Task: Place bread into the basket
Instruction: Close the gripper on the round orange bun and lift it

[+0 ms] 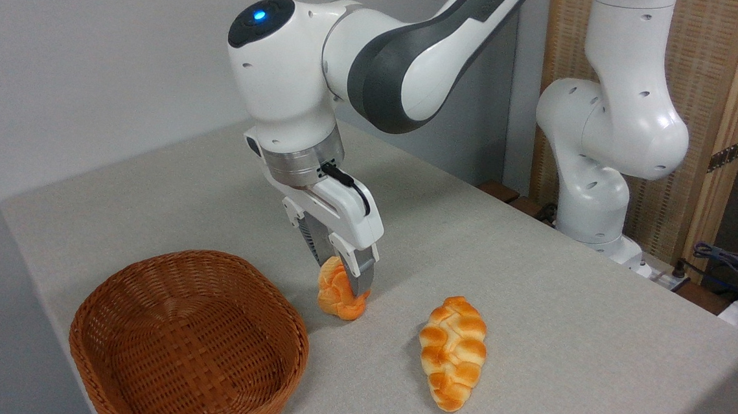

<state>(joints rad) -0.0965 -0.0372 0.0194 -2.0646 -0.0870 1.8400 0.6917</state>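
Nearest the camera, the basket (187, 344) is seen down and to the left of the fingers, sitting on the grey table (530, 322) with nothing inside it. Just to the right of the fingers and a bit closer to the camera, a braided loaf (453, 351) is laid flat on the tabletop, apart from everything else.

The bread (339, 290) is pinched between the two fingers of the gripper (341, 275), which are closed in on it from either side (the near finger (360, 272) covers part of the bun, so the exact contact on the far side can't be made out). The bun is held on edge with its bottom at or just on the table surface; which one can't really be told. It's near the basket's right rim but outside it.

Further back, the white arm (392, 59) is seen running up and right to its base (606, 158).
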